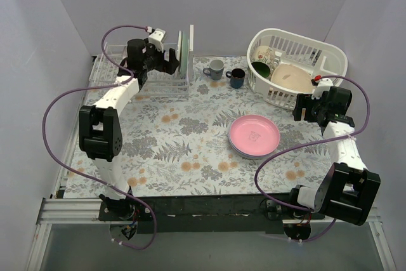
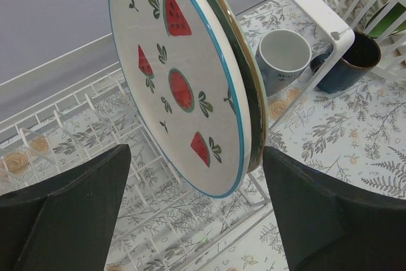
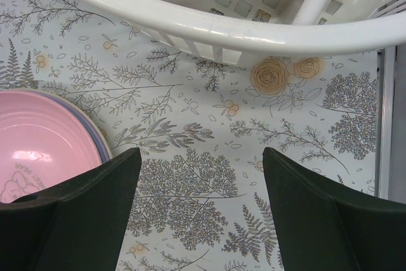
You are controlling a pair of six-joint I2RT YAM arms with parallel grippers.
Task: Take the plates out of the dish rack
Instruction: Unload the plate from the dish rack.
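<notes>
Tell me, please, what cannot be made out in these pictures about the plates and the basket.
- Plates behind the watermelon plate in the dish rack: the left wrist view shows only rims, the front plate covers the rest; the top view is edge-on, so no count.
- Stack under the pink plate: the top plate covers it; the right wrist view cuts it at the left edge.
- Contents of the basket: its walls hide a small part in the top view.
</notes>
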